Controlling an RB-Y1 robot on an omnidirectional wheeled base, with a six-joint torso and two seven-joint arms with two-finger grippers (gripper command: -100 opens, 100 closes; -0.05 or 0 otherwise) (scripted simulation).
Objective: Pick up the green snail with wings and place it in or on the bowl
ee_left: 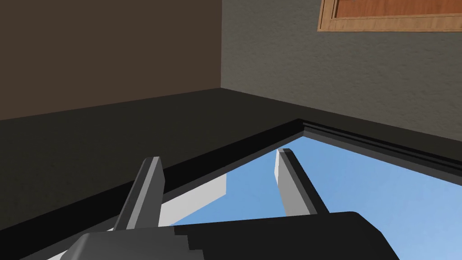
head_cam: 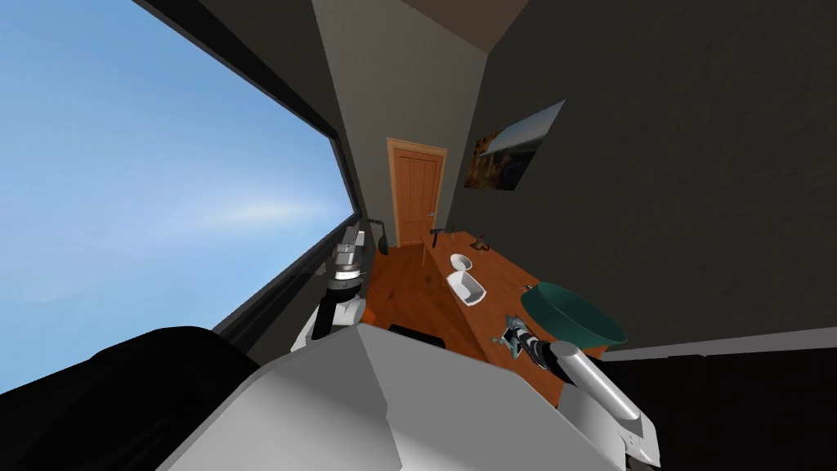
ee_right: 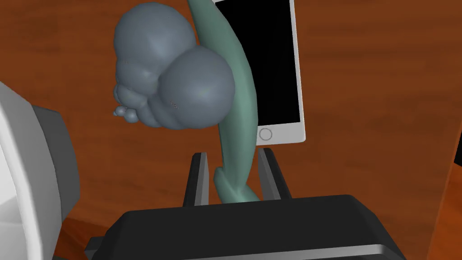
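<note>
Between the two blades of the right gripper [ee_right: 232,155], pinched the green snail [ee_right: 180,85] by the narrow tail end of its green body, both blades pressed against its sides. Saw the bulbous grey shell well out past the fingertips and off to one side of the slim body, so judged the load lopsided. Judged it light, rigid and smooth, with little for flat blades to bite on at that tapered end. Expected it could pivot or slip in the grasp under a quick swing. Would have preferred a hold higher up the body, nearer the shell, where thicker and closer to the weight. Treated the thin curved body and any wing parts as the likeliest to snap; could not make out the wings clearly.

Beyond the snail, noted a white phone [ee_right: 275,67] with a black screen lying flat on the brown wooden tabletop [ee_right: 370,90]. Looked lifted clear of both, though could not tell the gap for certain. Ahead of the gripper and just to its side, found the dark green bowl [head_cam: 572,315], near but not yet under the snail. Reckoned a slow, level carry over the rim and a low release safest. Farther beyond the bowl, noted two white dishes [head_cam: 466,288].

Held the left gripper [ee_left: 218,155] raised beside the window [head_cam: 123,204], fingers apart on nothing.
</note>
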